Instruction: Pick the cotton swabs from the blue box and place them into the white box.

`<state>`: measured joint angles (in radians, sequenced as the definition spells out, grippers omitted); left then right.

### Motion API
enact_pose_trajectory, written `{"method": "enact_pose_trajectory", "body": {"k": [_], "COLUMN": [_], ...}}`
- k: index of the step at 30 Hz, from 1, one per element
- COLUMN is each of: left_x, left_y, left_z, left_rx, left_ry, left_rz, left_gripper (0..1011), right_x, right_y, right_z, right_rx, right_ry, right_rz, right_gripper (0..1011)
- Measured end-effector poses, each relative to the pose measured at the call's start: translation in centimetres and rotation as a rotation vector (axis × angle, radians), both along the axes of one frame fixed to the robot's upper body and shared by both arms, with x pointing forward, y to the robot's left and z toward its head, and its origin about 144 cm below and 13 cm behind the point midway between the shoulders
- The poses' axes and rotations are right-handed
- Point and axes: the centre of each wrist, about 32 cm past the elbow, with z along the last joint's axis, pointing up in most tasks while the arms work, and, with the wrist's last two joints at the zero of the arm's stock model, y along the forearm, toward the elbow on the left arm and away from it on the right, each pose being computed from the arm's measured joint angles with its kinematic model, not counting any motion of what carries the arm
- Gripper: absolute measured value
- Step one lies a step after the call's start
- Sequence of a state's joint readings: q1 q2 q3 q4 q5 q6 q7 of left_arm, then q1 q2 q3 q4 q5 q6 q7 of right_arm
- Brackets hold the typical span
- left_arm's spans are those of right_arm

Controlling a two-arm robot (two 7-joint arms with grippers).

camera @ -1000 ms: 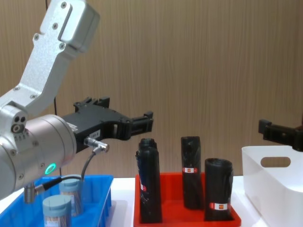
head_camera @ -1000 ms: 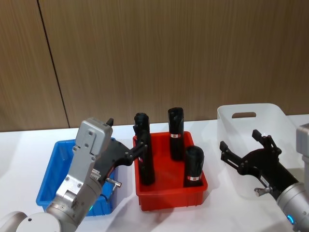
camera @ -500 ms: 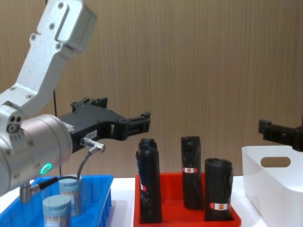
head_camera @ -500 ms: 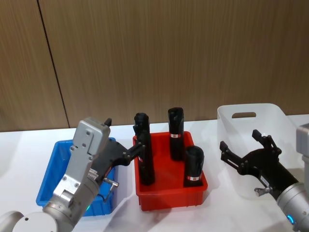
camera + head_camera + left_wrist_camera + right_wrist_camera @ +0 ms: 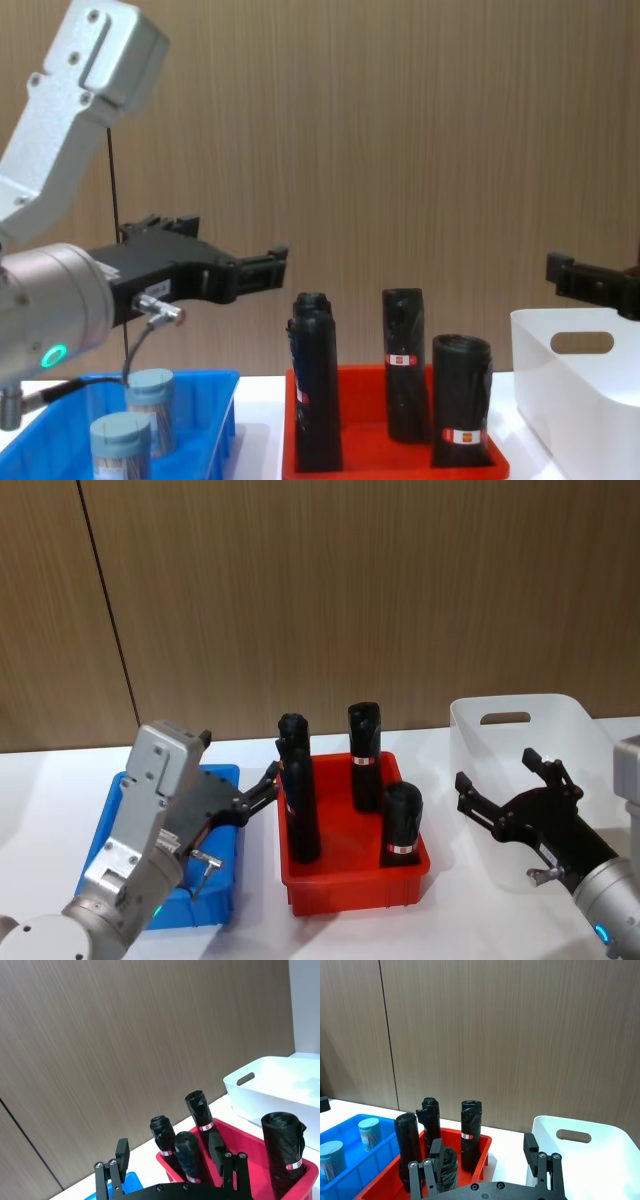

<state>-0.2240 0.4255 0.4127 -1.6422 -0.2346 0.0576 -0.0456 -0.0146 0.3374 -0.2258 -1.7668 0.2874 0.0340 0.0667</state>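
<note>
Head view: the left claw has drawn back off the red tray toward the blue box, released and empty. The right claw hangs open before the white box.

Left wrist view: its fingers frame black rolls, gripping nothing.

Right wrist view: two tubs of cotton swabs stand in the blue box.

Chest view: the left claw hovers above them, but the first pick is not yet lined up.

This looks to me like a robot test lab or demo room. Beyond my left tool rises a bare wall of brown wood-grain panels. Beneath it, a plain white surface carries staged plastic bins: a blue box, a red tray and a white box.
</note>
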Motion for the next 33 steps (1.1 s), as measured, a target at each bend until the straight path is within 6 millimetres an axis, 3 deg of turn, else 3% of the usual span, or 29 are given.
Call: {"method": "enact_pose_trajectory", "body": {"k": [19, 33], "left_x": [-0.7, -1.5], "left_y": [2.6, 3.9], "left_z": [0.8, 0.3], "left_rx": [-0.058, -0.159], "left_ry": [0.138, 0.237], "left_rz": [0.080, 0.213], "left_gripper": [1004, 1004], "right_x": [0.0, 0.0], "right_y": [0.0, 0.0], "right_z": [0.0, 0.0], "right_rx": [0.000, 0.000], "right_ry": [0.000, 0.000], "right_rz": [0.000, 0.000], "right_gripper": [1002, 1002]}}
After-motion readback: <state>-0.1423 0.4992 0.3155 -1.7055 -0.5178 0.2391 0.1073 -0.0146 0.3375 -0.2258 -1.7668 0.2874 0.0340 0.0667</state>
